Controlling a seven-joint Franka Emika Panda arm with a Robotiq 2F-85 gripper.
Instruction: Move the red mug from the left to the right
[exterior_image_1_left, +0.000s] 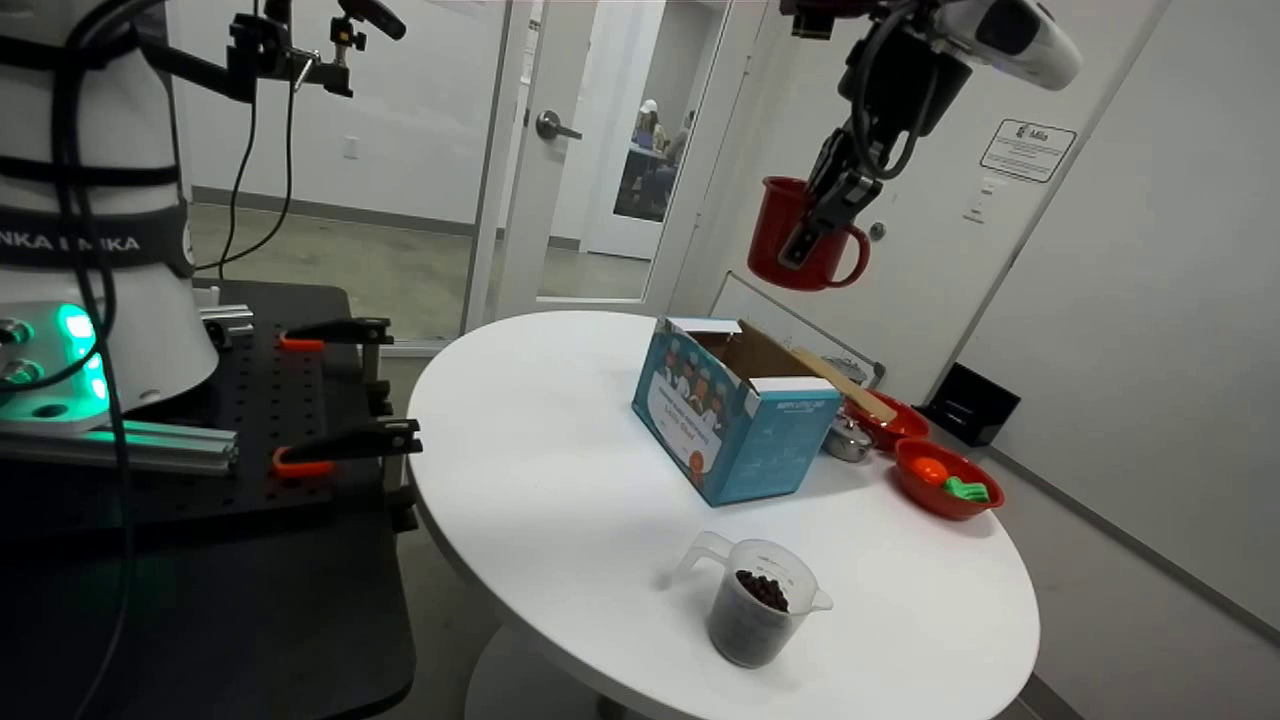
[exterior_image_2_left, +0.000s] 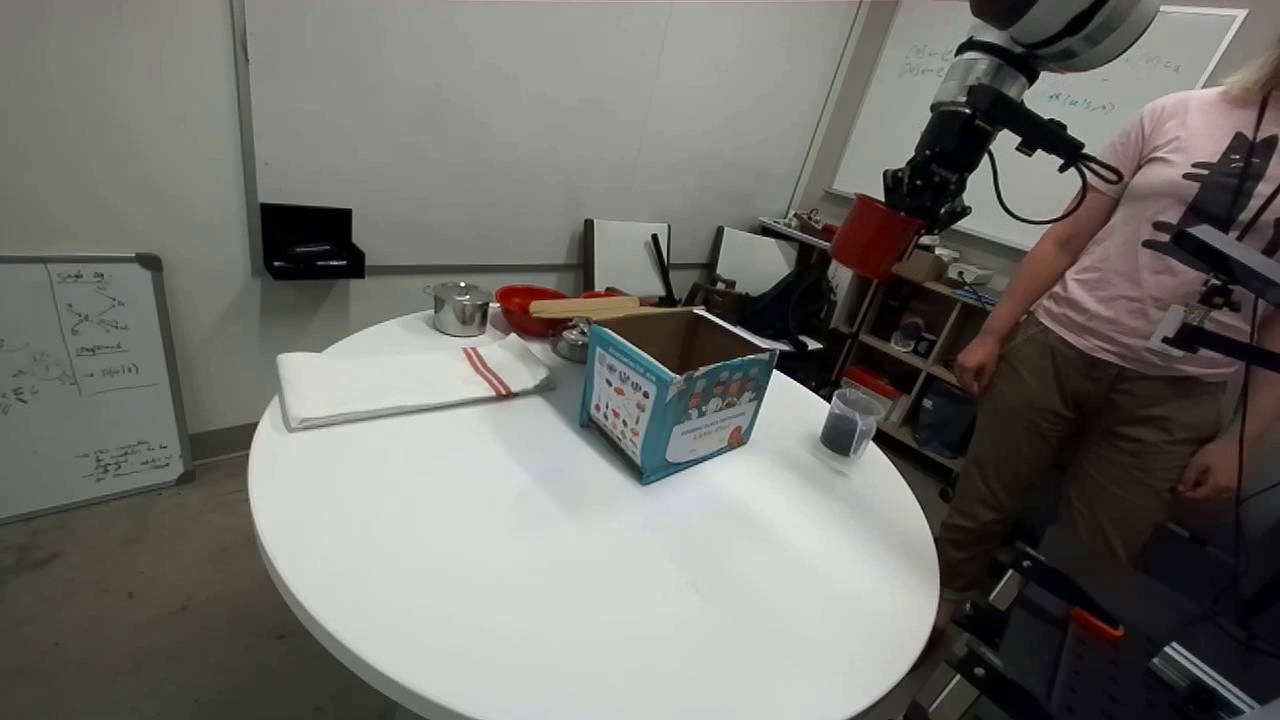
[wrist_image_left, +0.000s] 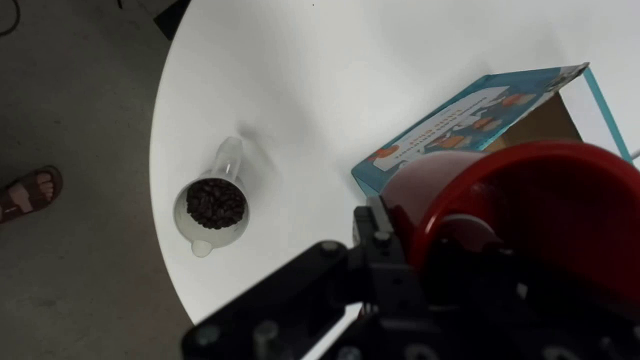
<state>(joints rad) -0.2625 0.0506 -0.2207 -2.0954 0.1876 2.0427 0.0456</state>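
Held: a dark-red cylindrical mug (exterior_image_1_left: 770, 230) with a side handle is suspended off the round white table (exterior_image_1_left: 540, 450), slightly tilted; which edge is nearest cannot be told.
Grip: the mug's wall is clamped by the black two-fingered gripper (exterior_image_1_left: 803, 236), one finger set inside the rim, one outside.
Inward from the edge: an open-topped blue cardboard box (exterior_image_1_left: 690, 400) is stood upright, partly covered by the mug in the wrist view.
Near the edge: a clear plastic measuring cup (exterior_image_1_left: 748, 635), partly filled with dark beans (wrist_image_left: 216, 202), is stood upright.
At the edge: a round orange item (exterior_image_1_left: 930, 470) and a green piece (exterior_image_1_left: 967, 489) are held in a shallow red bowl (exterior_image_1_left: 930, 498) near a second red bowl (exterior_image_1_left: 908, 426).
Along the edge: a folded white cloth (exterior_image_2_left: 400, 385) with red stripes is laid near a shiny metal pot (exterior_image_2_left: 460, 312).
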